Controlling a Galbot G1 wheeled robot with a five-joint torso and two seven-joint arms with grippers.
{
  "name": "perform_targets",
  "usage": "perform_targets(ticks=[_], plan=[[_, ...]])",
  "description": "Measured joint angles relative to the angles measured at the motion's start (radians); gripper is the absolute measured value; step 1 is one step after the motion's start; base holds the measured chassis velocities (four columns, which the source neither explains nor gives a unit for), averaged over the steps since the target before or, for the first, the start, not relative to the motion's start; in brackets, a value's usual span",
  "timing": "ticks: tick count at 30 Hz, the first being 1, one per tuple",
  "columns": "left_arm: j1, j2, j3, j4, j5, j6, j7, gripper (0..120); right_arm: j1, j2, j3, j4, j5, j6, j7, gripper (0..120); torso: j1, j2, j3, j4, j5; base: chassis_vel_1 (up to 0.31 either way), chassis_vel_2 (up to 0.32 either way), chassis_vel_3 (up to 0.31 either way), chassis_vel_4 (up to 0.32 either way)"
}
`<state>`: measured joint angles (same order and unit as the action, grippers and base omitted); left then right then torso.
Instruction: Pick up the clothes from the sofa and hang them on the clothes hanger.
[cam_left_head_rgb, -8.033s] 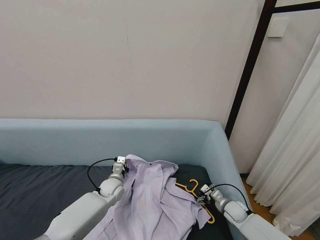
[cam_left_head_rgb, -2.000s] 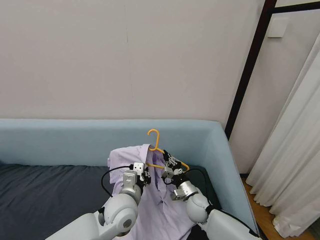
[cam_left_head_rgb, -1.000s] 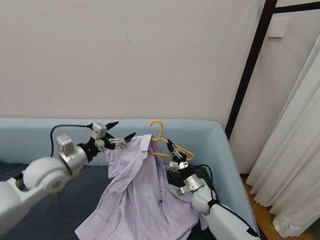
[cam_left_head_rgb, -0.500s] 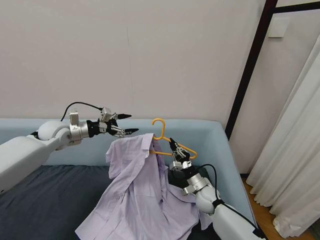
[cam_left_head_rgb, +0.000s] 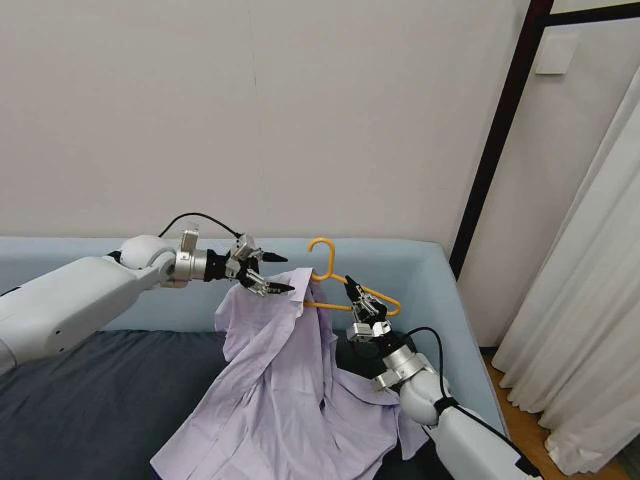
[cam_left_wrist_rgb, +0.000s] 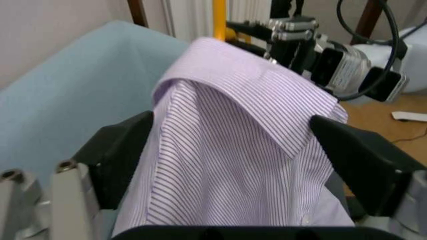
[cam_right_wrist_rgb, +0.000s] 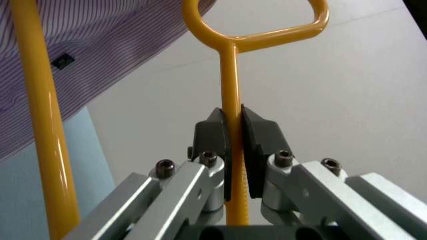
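A plain off-white wall (cam_left_head_rgb: 250, 120) spans the far side. To the right, a slim black vertical frame (cam_left_head_rgb: 495, 140) borders a paler panel carrying a small white rectangular plate (cam_left_head_rgb: 553, 52). Long white pleated curtains (cam_left_head_rgb: 590, 330) hang at the far right above a strip of brown wooden floor (cam_left_head_rgb: 515, 410).

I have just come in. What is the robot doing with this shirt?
The robot is fitting a purple striped shirt onto a yellow hanger above a light blue sofa. Its right gripper is shut on the hanger's sloping right arm and holds it up. Its left gripper is open, one finger on each side of the collar. The shirt's lower part trails down onto the sofa.
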<state>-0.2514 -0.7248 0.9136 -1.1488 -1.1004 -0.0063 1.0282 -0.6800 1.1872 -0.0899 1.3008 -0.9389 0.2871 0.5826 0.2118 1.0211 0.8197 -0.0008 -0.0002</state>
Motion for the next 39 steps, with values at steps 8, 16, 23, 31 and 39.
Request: perform_targets(ticks=[8, 16, 23, 31, 39], plan=[[-0.003, -0.036, 0.012, 0.035, 0.009, 0.0, 0.003, 57, -0.005, -0.011, -0.015, 0.016, 0.001, -0.001, -0.001, 5, 0.0, 0.0, 0.0, -0.0005, 0.0, 0.0, 0.0, 0.0, 0.0], [-0.011, -0.052, 0.034, 0.036, 0.01, 0.0, 0.006, 32, -0.005, -0.013, -0.019, 0.022, 0.0, 0.005, -0.004, 5, 0.0, 0.0, 0.0, -0.0004, 0.0, 0.0, 0.0, 0.0, 0.0], [-0.009, -0.048, 0.036, 0.03, 0.018, -0.002, 0.006, 8, -0.007, -0.015, -0.015, 0.024, -0.015, 0.019, 0.0, 5, 0.0, 0.0, 0.0, -0.0003, 0.0, 0.0, 0.0, 0.0, 0.0], [0.011, -0.03, 0.024, 0.018, 0.048, -0.021, 0.0, 8, -0.028, -0.015, -0.018, 0.041, -0.019, 0.019, 0.002, 5, 0.0, 0.0, 0.0, -0.0003, 0.0, 0.0, 0.0, 0.0, 0.0], [0.031, -0.002, 0.002, 0.009, 0.063, -0.041, -0.047, 8, -0.072, -0.028, -0.017, 0.097, 0.012, 0.017, -0.006, 14, 0.0, 0.0, 0.0, -0.0006, 0.0001, 0.0, 0.0, 0.0, 0.0]])
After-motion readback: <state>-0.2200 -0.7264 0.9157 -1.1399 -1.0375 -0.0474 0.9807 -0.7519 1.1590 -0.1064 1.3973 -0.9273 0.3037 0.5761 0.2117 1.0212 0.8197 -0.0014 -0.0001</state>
